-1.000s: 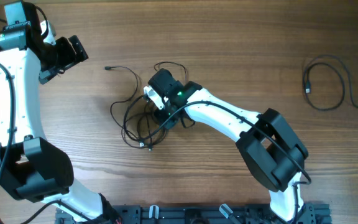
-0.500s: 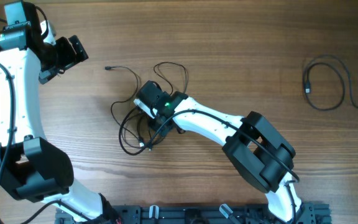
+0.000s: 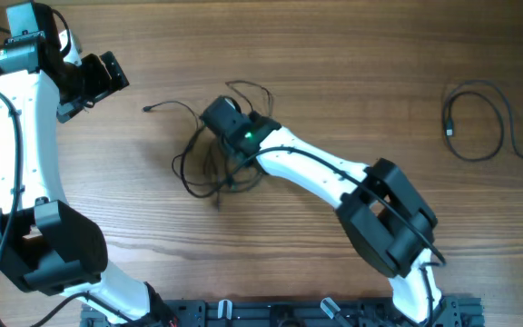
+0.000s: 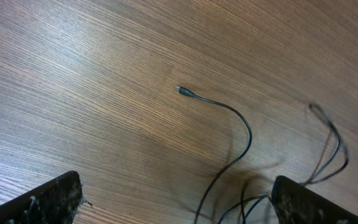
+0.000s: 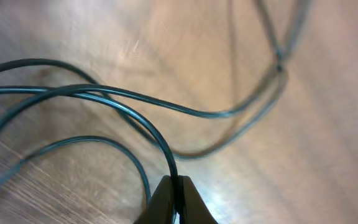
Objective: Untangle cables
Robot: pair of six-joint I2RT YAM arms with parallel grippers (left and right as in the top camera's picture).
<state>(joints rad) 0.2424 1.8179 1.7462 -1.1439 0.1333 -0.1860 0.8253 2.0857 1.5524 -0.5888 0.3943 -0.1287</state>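
Because the cables (image 3: 209, 165) lie heaped in one loose tangle near the middle of the counter (image 3: 352, 54), the right gripper (image 5: 174, 198) reaches down into the top of that heap instead of working at its edge. Its jaws are pressed fully together on a single thin black strand, which the right wrist view shows arching up out of the pinch and away to the left. Other strands cross beneath it, out of the grip. Holding one strand alone looks deliberate: drawn away, it could slide out of the loops, whereas a bunch would drag the whole knot along.

One free end with its small plug (image 4: 182, 91) trails out toward the upper left, flat on the wood and touching nothing. It marks which strand is least bound.

The left gripper (image 3: 112, 71) hangs well apart at the upper left, jaws spread as wide as they go and holding nothing. From there it looks down on the plug end, probably placed to pin or take that end when needed.

Another black cord (image 3: 479, 118) lies looped far to the right, clear of the heap. Whether it belongs to the job I cannot tell.
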